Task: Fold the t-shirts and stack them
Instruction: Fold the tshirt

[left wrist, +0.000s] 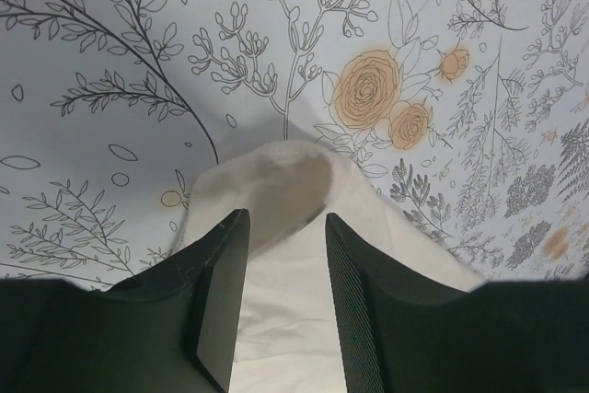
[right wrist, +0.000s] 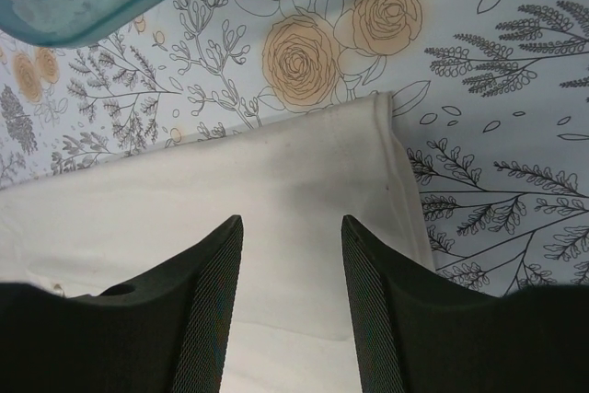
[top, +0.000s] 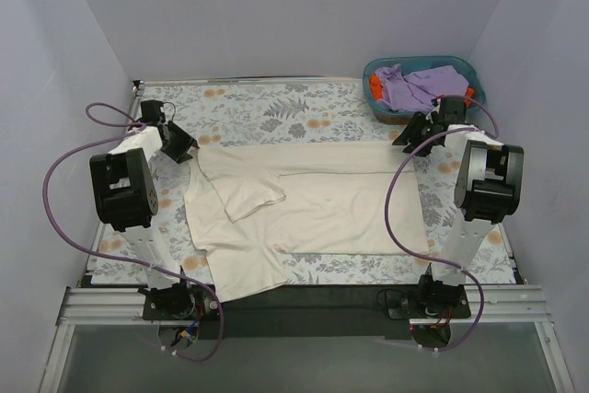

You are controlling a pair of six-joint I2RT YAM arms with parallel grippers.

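A large cream t-shirt (top: 313, 204) lies partly folded across the floral table, one sleeve turned in near its left side. My left gripper (top: 187, 149) is open at the shirt's far left corner; the left wrist view shows the cream cloth (left wrist: 276, 181) between and beyond the open fingers. My right gripper (top: 411, 138) is open over the shirt's far right corner (right wrist: 368, 154). A lavender-purple garment (top: 419, 86) and an orange-red one (top: 375, 89) lie in the teal basket.
The teal plastic basket (top: 465, 71) stands at the back right corner, close behind my right gripper; its rim shows in the right wrist view (right wrist: 101, 6). Purple cables loop beside both arms. Grey walls enclose the table.
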